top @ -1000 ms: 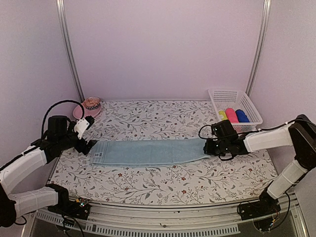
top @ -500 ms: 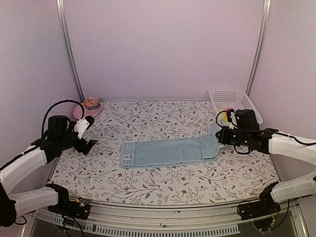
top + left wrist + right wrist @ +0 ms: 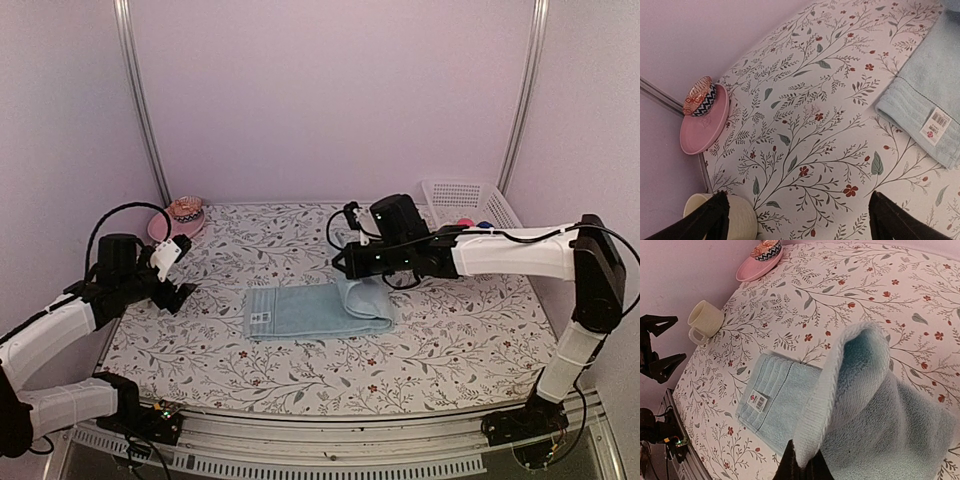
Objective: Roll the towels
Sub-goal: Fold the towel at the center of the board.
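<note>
A pale aqua towel [image 3: 298,311] lies flat on the flowered table, its labelled end to the left. Its right end is lifted and curled leftward over itself into a loose fold [image 3: 368,300]. My right gripper [image 3: 348,272] hangs above that fold. In the right wrist view the right gripper [image 3: 802,467] is shut on the plain end of the towel [image 3: 850,390], which drapes up from the flat part [image 3: 775,400]. My left gripper [image 3: 183,293] stands open left of the towel, apart from it. In its own view the left gripper [image 3: 800,220] holds nothing, and the towel [image 3: 930,90] lies at the right edge.
A pink plate [image 3: 180,215] with a patterned bowl on it sits at the back left corner. A cream mug [image 3: 705,320] stands near my left gripper. A white basket [image 3: 455,192] at the back right shows bits of pink and blue behind my right arm.
My right gripper pulled the towel to the right, then carried its right end up and far to the left, doubling it over. The left arm has not moved.
</note>
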